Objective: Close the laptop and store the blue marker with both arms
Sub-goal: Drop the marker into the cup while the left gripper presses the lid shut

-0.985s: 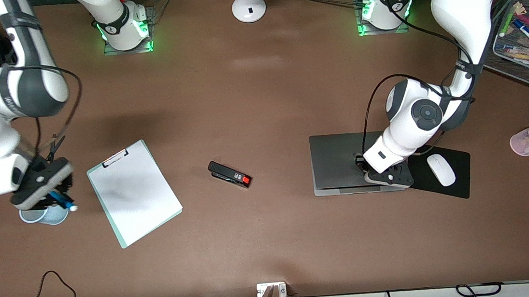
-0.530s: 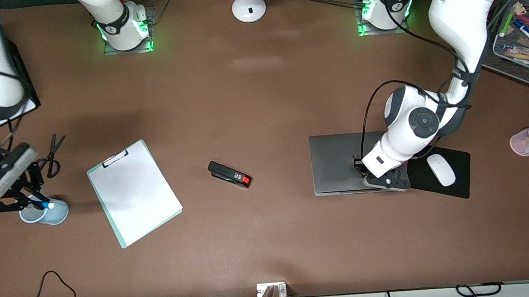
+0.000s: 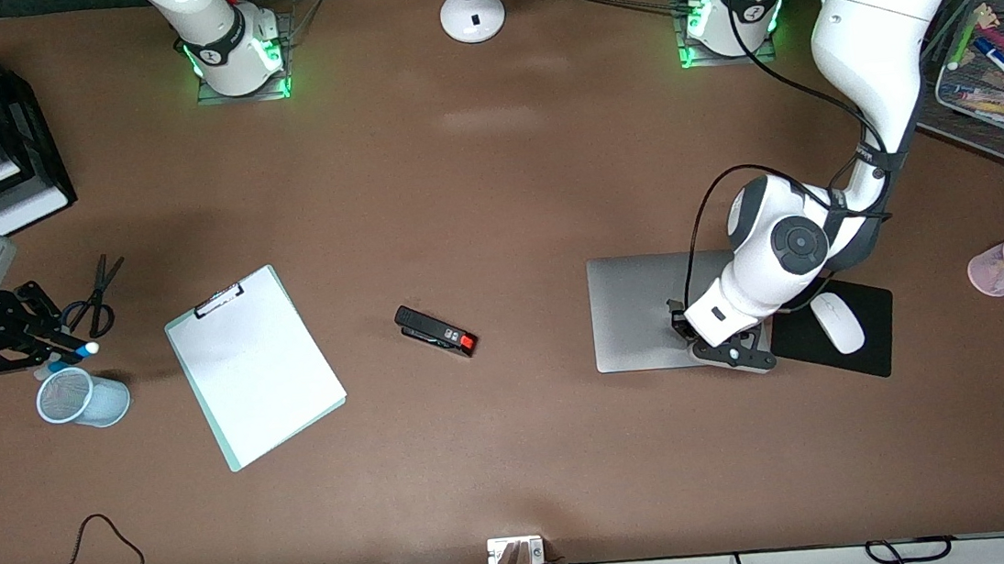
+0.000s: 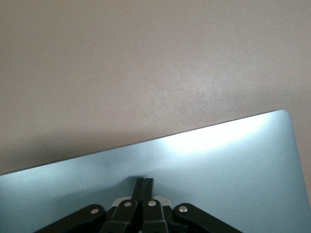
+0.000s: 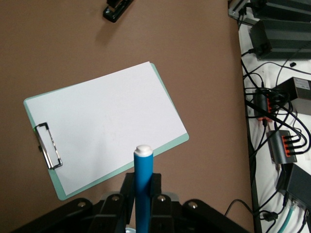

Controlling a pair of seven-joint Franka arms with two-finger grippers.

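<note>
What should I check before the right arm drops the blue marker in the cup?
1. Laptop lid down flat: ok.
2. Left claw clear of the lid: not ok, shut and at the lid.
3. Blue marker gripped by right claw: ok.
4. Marker over blue mesh cup: not ok, it hangs over the table beside the cup.
5. Cup mouth unobstructed: ok.
6. Scissors apart from the cup: ok.
</note>
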